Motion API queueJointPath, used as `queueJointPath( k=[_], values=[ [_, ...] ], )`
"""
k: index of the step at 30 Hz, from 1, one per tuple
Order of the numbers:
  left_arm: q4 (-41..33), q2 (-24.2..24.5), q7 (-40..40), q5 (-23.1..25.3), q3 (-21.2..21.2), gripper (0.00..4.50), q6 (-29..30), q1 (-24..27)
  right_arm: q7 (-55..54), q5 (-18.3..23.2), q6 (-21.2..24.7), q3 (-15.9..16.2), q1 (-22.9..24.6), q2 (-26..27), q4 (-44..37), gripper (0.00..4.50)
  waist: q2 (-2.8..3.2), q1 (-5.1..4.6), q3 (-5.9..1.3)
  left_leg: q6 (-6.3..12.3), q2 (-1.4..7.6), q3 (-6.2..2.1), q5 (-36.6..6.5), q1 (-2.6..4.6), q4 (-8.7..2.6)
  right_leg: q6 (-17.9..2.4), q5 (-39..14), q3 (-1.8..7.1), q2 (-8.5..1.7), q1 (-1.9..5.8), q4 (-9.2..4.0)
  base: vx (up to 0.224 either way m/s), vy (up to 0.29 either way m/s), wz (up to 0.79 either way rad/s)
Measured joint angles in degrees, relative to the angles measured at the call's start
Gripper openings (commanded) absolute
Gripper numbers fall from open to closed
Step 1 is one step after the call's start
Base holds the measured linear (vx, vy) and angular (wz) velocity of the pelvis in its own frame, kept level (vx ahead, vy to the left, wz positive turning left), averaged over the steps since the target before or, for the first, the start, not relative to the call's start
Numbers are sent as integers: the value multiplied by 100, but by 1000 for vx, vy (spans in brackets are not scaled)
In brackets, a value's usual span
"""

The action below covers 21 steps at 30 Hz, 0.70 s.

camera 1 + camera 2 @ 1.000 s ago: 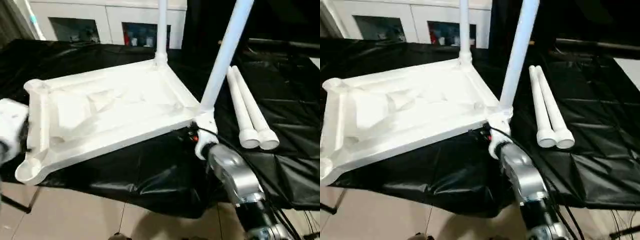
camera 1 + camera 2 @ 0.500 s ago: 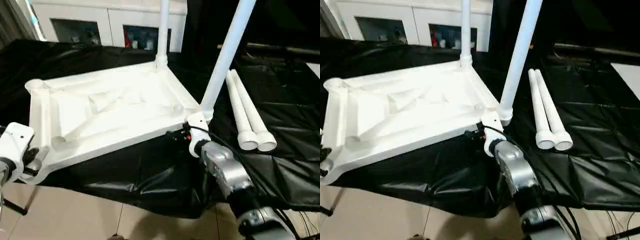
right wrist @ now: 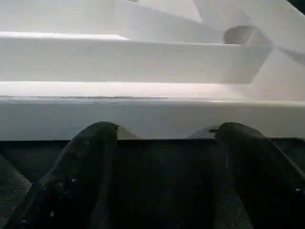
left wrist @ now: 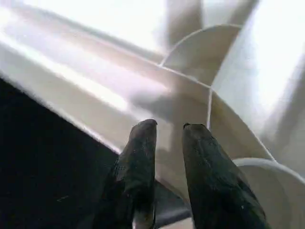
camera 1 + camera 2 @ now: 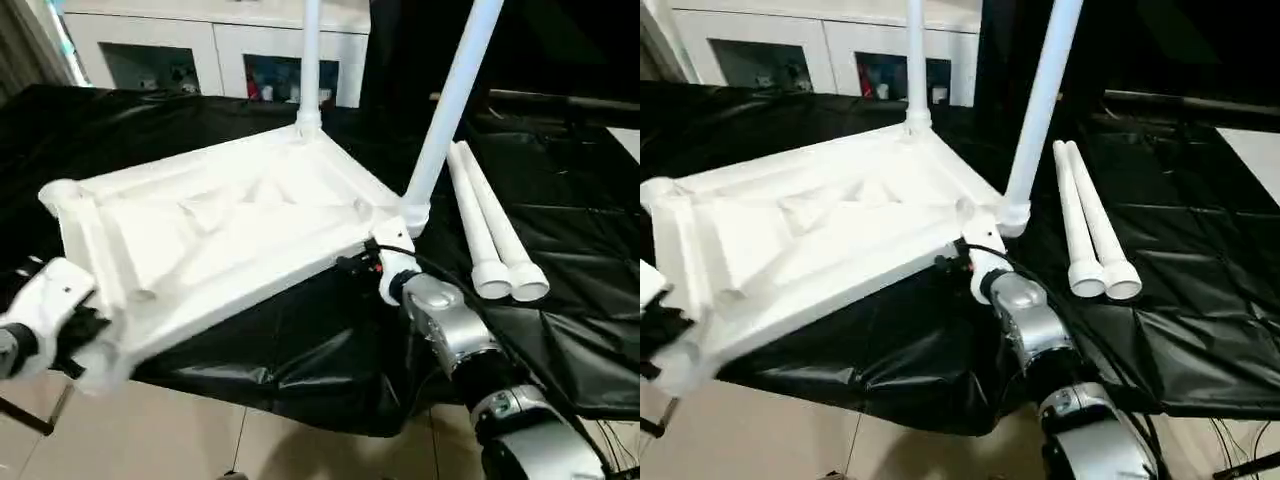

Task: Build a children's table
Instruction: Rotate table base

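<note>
The white tabletop (image 5: 230, 230) lies ribbed side up on the black-covered bench. One white leg (image 5: 309, 60) stands in its far right socket. A second leg (image 5: 452, 100) stands in the near right socket. Two loose legs (image 5: 485, 215) lie side by side to the right. My left gripper (image 4: 169, 125) is at the near left corner, where its fingers (image 4: 143, 143) stand a narrow gap apart against the side wall beside the round socket. My right gripper (image 3: 167, 131) is half open, low on the cloth, with its tips at the rim by the near right corner (image 5: 385, 250).
A white cabinet with glass doors (image 5: 210, 50) stands behind the bench. The black cloth (image 5: 560, 300) hangs over the front edge above a tiled floor (image 5: 150, 430). The tabletop's near left corner (image 5: 100, 372) juts past that edge. A flat white board (image 5: 1255, 140) shows at far right.
My left gripper has come in from the left side to the near left corner. The tabletop has swung, and that corner now sits further right and lower. Both grippers' fingers stand as before.
</note>
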Motion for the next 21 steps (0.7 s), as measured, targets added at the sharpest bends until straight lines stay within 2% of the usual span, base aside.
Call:
queueJointPath(
  k=[7,15,21],
  values=[
    [-343,-375,-115,-449,-429,109,174,-180,145,-54,-362,-10,-362,117,559,386,-38,2,-13,0,0,1,0,-2,9,0,0,-1,1,0,13,0,0,0],
    [-355,-706,-53,-459,-925,109,209,-516,262,-56,-552,-42,-537,266,848,386,-82,-10,-11,0,0,1,0,-5,13,0,0,-3,2,-2,17,0,0,0],
    [-92,-1155,151,-439,-1429,109,186,-1010,470,-60,-660,-52,-574,291,989,386,-102,-11,-14,0,1,2,1,-7,18,-3,2,-3,2,-3,18,0,0,0]
  ],
)
